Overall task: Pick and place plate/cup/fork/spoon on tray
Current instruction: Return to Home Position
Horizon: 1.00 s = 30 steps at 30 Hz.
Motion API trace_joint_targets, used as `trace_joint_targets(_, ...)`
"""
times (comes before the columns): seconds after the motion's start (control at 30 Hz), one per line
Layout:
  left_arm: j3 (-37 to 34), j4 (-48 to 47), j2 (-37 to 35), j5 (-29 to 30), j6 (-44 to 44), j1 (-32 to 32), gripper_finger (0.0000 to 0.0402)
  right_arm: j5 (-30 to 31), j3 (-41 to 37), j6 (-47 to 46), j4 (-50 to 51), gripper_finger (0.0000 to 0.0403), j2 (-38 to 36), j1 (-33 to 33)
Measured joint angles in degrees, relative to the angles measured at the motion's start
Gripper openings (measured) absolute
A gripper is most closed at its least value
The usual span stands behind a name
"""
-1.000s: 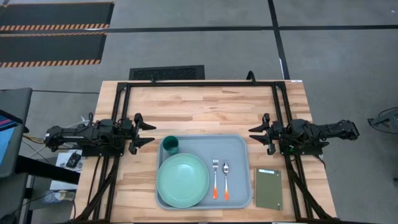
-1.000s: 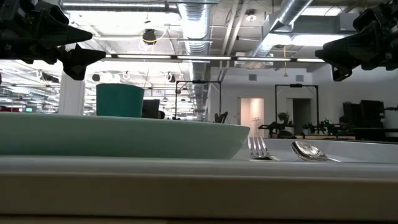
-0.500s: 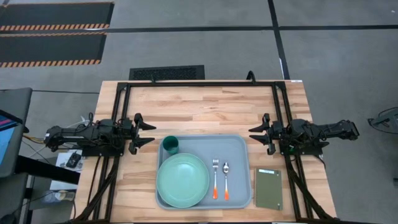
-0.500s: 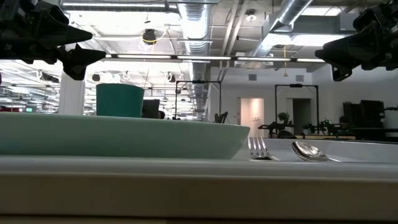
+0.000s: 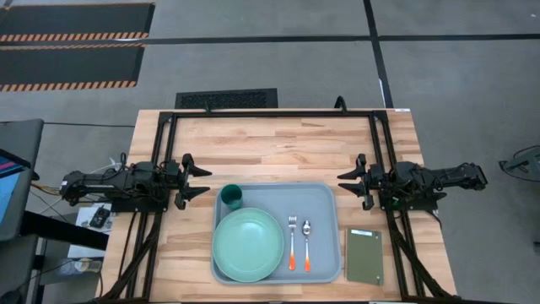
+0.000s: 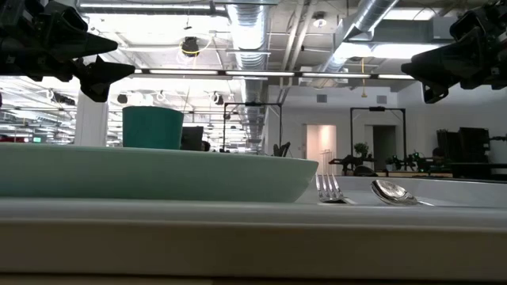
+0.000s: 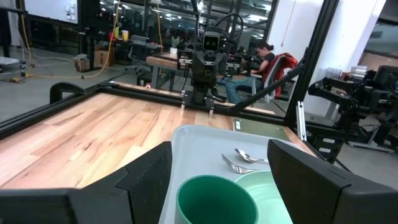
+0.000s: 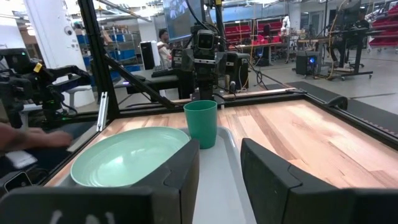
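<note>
Plate [image 5: 247, 245], cup [image 5: 232, 198], fork [image 5: 292, 241] and spoon [image 5: 307, 243] are all lying on the tray [image 5: 329, 211] in the high view, while the left pincer [image 5: 199, 179] and right pincer [image 5: 348, 186] are hanging over the bench [image 5: 278, 152] on either side, both partly open and holding nothing. In the low view the cup [image 6: 152, 127] is standing behind the plate [image 6: 158, 172], with the fork [image 6: 329, 188] and spoon [image 6: 392, 192] lying side by side to the right of it. Both wrist views are showing open fingers framing the cup [image 7: 214, 199] [image 8: 201, 124].
</note>
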State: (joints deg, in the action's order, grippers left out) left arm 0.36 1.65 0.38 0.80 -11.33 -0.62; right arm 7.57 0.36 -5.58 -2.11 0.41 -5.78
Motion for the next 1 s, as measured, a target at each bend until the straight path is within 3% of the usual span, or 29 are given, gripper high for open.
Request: trace_joint_targets(1.0,0.00,0.00,0.00,-0.02,0.00,-0.01,0.0254,0.00,0.00,0.02,-0.02,0.0141,-0.01,0.00)
